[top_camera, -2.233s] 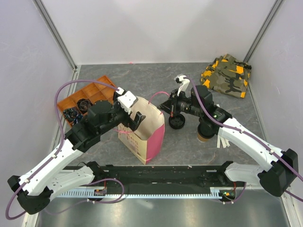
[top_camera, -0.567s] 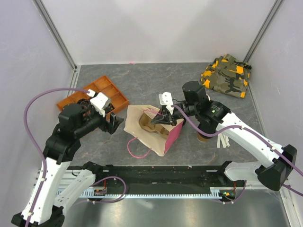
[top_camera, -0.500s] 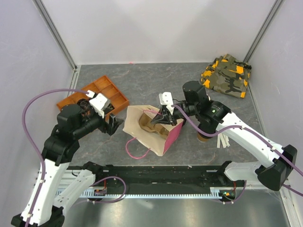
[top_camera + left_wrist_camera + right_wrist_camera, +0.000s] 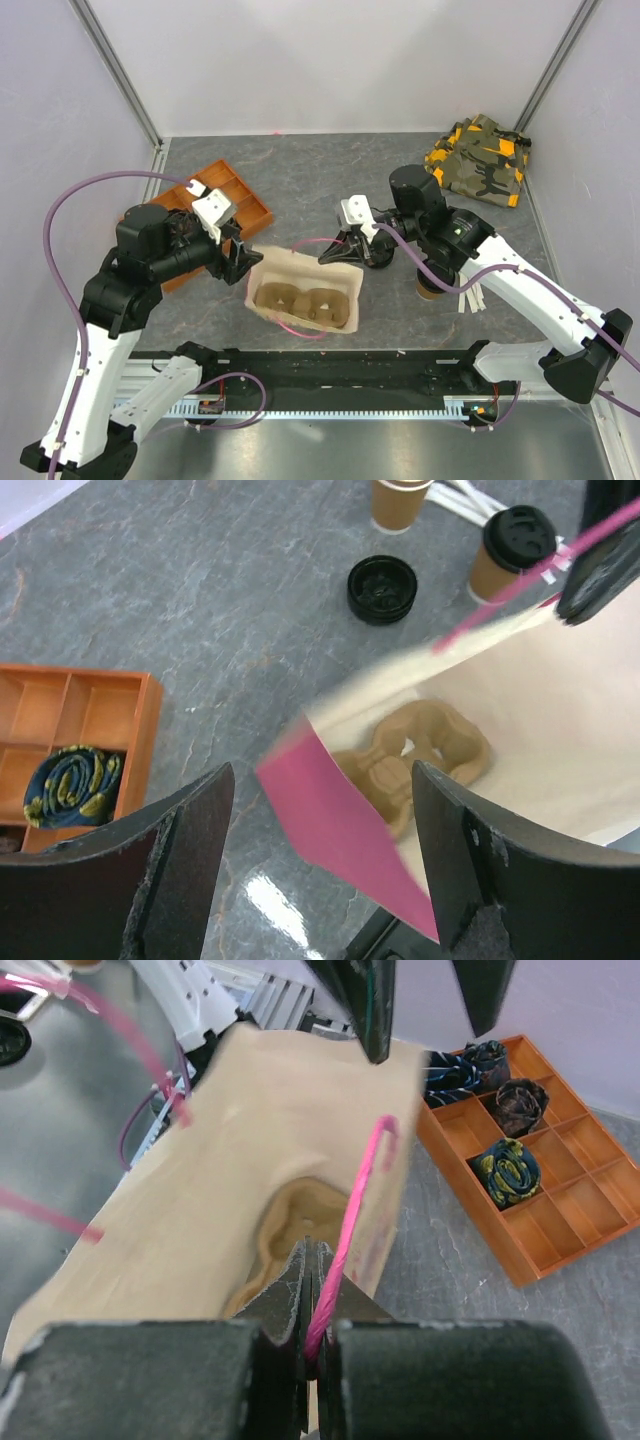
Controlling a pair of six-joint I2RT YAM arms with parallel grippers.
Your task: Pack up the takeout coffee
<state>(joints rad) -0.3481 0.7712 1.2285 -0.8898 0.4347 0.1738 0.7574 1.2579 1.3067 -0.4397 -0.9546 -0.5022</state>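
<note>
One takeout coffee (image 4: 508, 548), upright

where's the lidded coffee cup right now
In the left wrist view the takeout coffee stands upright at upper right, just right of the loose black lid and just above the open paper bag.

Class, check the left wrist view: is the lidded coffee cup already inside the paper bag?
No, the lidded coffee cup stands on the table beyond the paper bag, which holds only a cardboard cup carrier.
</note>
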